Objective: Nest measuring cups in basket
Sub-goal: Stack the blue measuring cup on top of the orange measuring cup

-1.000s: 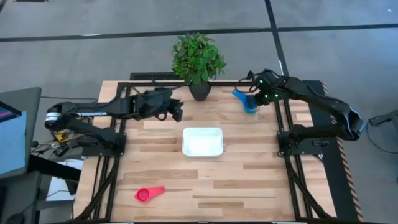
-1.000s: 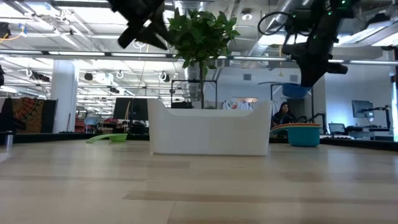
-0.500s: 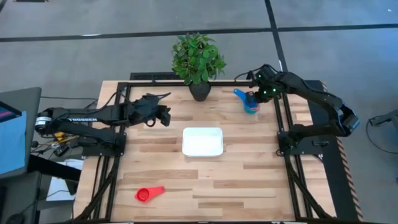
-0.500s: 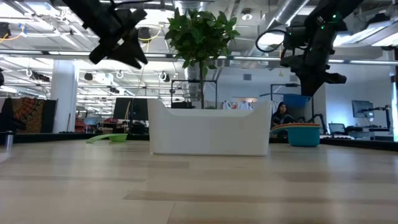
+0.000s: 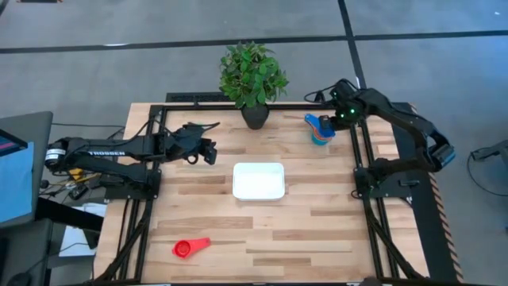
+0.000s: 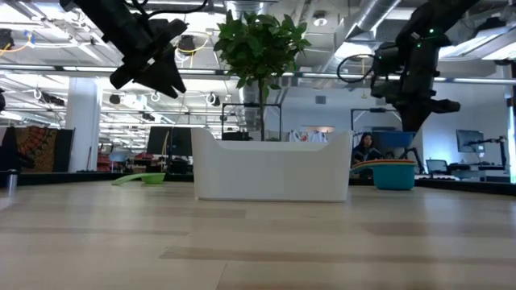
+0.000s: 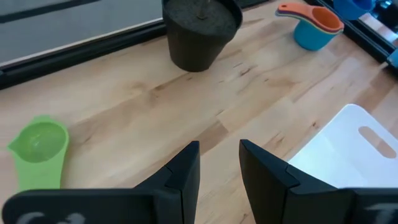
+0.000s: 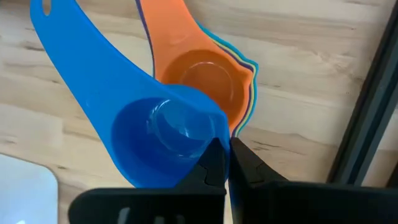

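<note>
My right gripper [image 8: 227,158] hangs over the table's far right corner, shut on a blue measuring cup [image 8: 143,118]. The cup is just above a nested stack of cups [image 8: 208,78] with an orange one on top, which stands on the table. A green cup [image 7: 40,146] lies on the far left of the table. A red cup [image 5: 190,247] lies near the front left. The white basket [image 5: 259,180] sits mid-table. My left gripper [image 7: 219,162] hovers open left of the basket, with nothing between its fingers. My right gripper pinches the wall of the blue cup's bowl [image 8: 214,127], on the side away from the handle. One finger stands over the bowl's inside and one outside it. The fingers come from above, pointing steeply down. The cup hangs clear above the stack, its opening up.
A potted plant [image 5: 254,79] in a dark pot stands at the far middle, between the two arms. Black frame rails [image 5: 361,159] run along the table's sides. Bare wood lies in front of the basket.
My left gripper has drawn back toward the table's left edge and sunk lower, still open. My right gripper has carried the blue cup a little toward the right edge and down, nearer the stack, turning slightly.
</note>
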Controlling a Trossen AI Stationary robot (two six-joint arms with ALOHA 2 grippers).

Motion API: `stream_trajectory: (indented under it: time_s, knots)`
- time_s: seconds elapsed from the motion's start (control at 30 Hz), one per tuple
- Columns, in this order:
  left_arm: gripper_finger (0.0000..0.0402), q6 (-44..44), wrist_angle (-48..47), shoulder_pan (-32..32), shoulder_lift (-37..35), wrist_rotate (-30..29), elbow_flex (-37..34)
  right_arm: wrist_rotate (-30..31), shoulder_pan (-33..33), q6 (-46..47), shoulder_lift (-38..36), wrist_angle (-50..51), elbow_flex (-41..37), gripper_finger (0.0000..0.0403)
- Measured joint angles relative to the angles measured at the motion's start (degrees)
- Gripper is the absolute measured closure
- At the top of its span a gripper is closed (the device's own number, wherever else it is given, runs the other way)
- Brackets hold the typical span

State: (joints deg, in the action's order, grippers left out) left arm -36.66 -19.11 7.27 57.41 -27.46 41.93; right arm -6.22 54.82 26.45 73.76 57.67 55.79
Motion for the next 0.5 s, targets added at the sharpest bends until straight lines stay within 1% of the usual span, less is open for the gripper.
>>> stream_trajectory:
  time_s: [0.23, 0.37, 0.5]
  knots:
    - [0.0301, 0.81, -1.32, 0.00, 0.00, -0.83, 0.00, -0.02, 0.94, 0.20, 5.00, -2.25, 0.00, 0.0393]
    - [0.0301, 0.52, -1.79, 0.00, 0.00, -0.71, 0.00, 0.28, 1.49, 1.91, 7.62, -2.44, 0.00, 0.0383]
    - [0.0301, 0.09, -2.59, -0.02, 0.00, -0.21, 0.00, 0.25, 2.22, 2.43, 8.44, -3.15, 0.00, 0.0370]
